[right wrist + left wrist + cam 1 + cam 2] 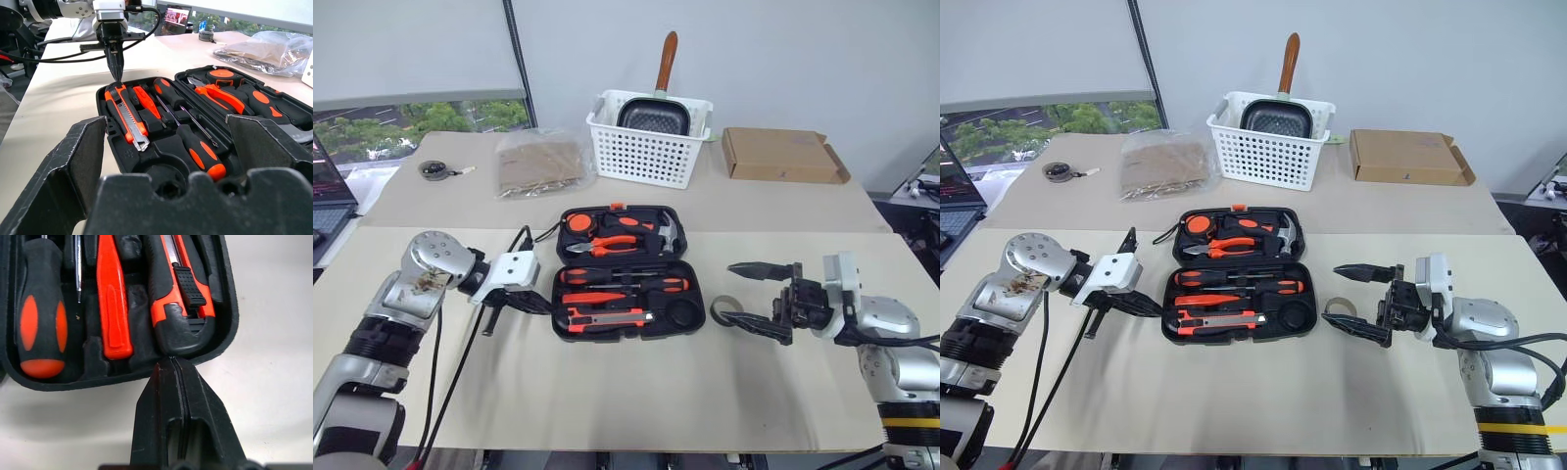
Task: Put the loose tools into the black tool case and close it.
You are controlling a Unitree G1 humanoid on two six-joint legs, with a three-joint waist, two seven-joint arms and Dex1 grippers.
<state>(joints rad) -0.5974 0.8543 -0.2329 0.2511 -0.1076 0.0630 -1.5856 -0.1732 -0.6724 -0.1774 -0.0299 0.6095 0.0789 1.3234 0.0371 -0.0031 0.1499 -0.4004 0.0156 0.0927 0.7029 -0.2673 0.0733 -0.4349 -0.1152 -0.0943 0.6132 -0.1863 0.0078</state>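
The black tool case (pixel 628 272) lies open near the middle of the tabletop (pixel 636 392), its lid half toward the far edge and its tray half toward the near edge. In the tray sit the utility knife (pixel 605 318), an all-orange pen-like tool (pixel 146 102) and two black-and-orange screwdrivers (pixel 625 280); the lid half holds orange-handled pliers (pixel 615 244), a hammer (pixel 668 233) and a tape measure (pixel 578 223). The left gripper (pixel 540 305) has its two black fingers pressed together, holding nothing, its tip at the tray's left rim, right by the butt end of the utility knife. The right gripper (pixel 752 294) stands spread wide and empty near the right edge, just beside a roll of tape (pixel 727 309) lying off the case's right end. Along the far edge stand a white slotted basket (pixel 649 143) with a pan (pixel 653 116), a cardboard box (pixel 781 155) and a plastic bag (pixel 540 163)
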